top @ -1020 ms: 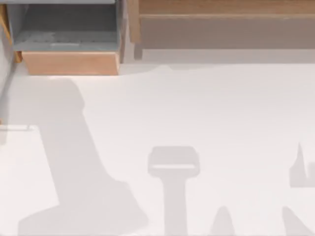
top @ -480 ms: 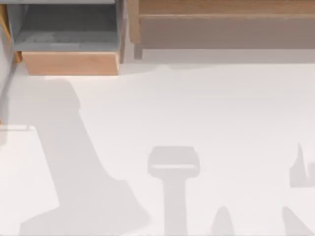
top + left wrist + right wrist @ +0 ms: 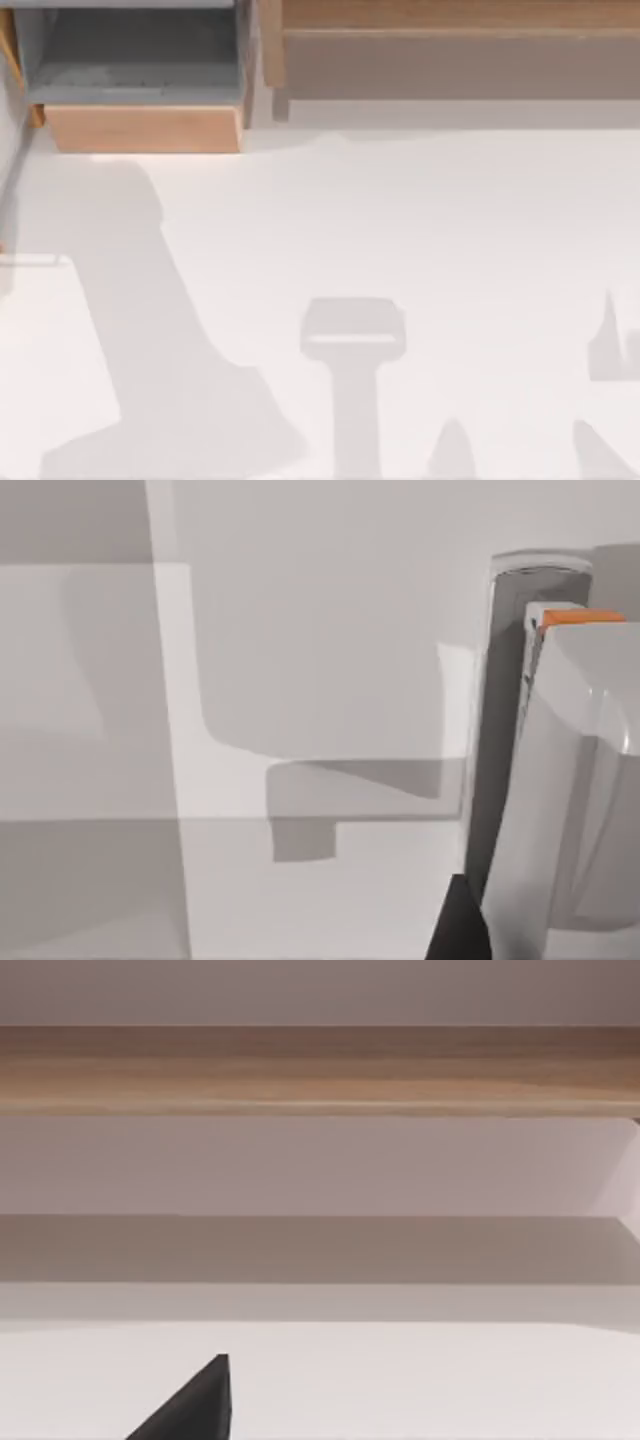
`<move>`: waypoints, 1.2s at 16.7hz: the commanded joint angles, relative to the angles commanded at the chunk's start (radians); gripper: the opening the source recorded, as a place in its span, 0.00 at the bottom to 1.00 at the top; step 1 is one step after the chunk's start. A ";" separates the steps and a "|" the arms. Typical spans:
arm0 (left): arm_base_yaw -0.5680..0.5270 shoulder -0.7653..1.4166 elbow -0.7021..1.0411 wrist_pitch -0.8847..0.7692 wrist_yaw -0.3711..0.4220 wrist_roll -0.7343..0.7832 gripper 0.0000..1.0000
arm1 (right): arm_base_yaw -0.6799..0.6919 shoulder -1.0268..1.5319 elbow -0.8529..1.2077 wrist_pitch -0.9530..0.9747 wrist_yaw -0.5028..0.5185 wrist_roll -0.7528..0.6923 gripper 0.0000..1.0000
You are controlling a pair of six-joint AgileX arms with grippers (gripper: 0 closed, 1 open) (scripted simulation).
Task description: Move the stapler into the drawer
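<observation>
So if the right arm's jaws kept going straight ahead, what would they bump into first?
Most likely the wide wooden unit straight ahead. The bare table before it looks free, though how far off the unit stands is hard to judge.

The bench (image 3: 450,230) is a plain, pale whitish surface. At its far left corner stands the drawer (image 3: 140,128), a box with a grey interior, grey side walls and a light tan wood front panel. Just beside it, running along the far edge to the right, is a wide wooden unit (image 3: 450,20) with a long beige-grey recess. Soft grey shadows lie across the near half of the bench.
</observation>
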 joint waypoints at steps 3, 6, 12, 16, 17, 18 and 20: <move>0.000 0.000 0.000 0.000 0.000 0.000 0.75 | 0.000 0.000 0.000 0.000 0.000 0.000 1.00; 0.000 0.000 0.000 0.000 0.000 0.000 0.98 | 0.000 0.000 0.000 0.000 0.000 0.000 1.00; 0.000 0.000 0.000 0.000 0.000 0.000 1.00 | 0.000 0.000 0.000 0.000 0.000 0.000 1.00; -0.002 0.000 0.000 0.000 0.000 0.000 1.00 | 0.000 0.000 0.000 0.000 0.000 0.000 1.00; -0.001 -0.008 -0.006 0.003 0.003 0.006 1.00 | 0.000 0.000 0.000 0.000 0.000 0.000 1.00; 0.003 -0.025 -0.019 0.010 0.009 0.018 1.00 | 0.000 0.000 0.000 0.000 0.000 0.000 1.00; 0.012 -0.089 -0.068 0.046 0.034 0.066 1.00 | 0.000 0.000 0.000 0.000 0.000 0.000 1.00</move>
